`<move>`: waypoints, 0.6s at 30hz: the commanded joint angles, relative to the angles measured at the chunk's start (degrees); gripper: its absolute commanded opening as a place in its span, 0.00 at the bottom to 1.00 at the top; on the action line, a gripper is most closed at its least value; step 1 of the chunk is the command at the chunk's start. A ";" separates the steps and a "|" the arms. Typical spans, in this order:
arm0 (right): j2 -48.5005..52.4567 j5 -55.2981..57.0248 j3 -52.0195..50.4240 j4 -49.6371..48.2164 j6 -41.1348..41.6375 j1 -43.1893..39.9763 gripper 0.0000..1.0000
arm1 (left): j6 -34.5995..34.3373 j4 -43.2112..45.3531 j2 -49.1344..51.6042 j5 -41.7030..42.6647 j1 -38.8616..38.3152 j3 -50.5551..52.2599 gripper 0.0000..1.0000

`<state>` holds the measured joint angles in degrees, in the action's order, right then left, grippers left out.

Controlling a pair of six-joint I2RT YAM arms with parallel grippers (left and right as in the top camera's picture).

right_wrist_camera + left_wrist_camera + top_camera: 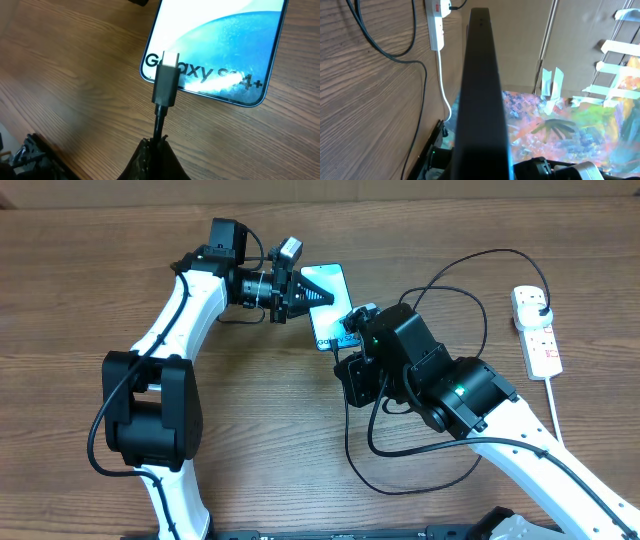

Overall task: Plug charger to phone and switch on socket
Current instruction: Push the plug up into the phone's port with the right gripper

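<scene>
The phone (330, 310) with a blue-cyan screen is held tilted by my left gripper (298, 295), which is shut on its left long side. In the left wrist view the phone (480, 90) shows edge-on as a dark slab. My right gripper (156, 145) is shut on the black charger cable just behind its connector (167, 80). The connector tip hovers over the phone's (220, 45) bottom edge, by the dark text. The charger cable (420, 470) loops across the table to its black plug (540, 311) in the white socket strip (536, 330).
The socket strip (435, 22) with its thick white cord (445, 95) lies at the far right of the table. Black cable loops (395, 50) lie between the arms and the strip. The right arm body (440, 380) sits beside the phone.
</scene>
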<state>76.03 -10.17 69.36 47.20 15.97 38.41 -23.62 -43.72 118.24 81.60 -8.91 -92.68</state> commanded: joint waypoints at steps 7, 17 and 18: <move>-0.42 -0.37 0.04 0.85 -1.01 0.26 0.04 | 0.68 0.02 -0.50 2.51 -0.07 -1.22 0.04; -0.42 -0.39 0.04 6.71 0.48 0.26 0.04 | 0.52 0.81 -0.50 4.22 0.72 -1.22 0.04; -0.42 -0.39 0.04 6.67 0.48 0.26 0.04 | 0.79 0.79 -0.50 4.46 0.70 -1.22 0.04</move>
<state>76.03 -10.20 69.36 54.04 16.27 38.39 -23.81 -43.22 118.24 81.89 -8.69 -92.68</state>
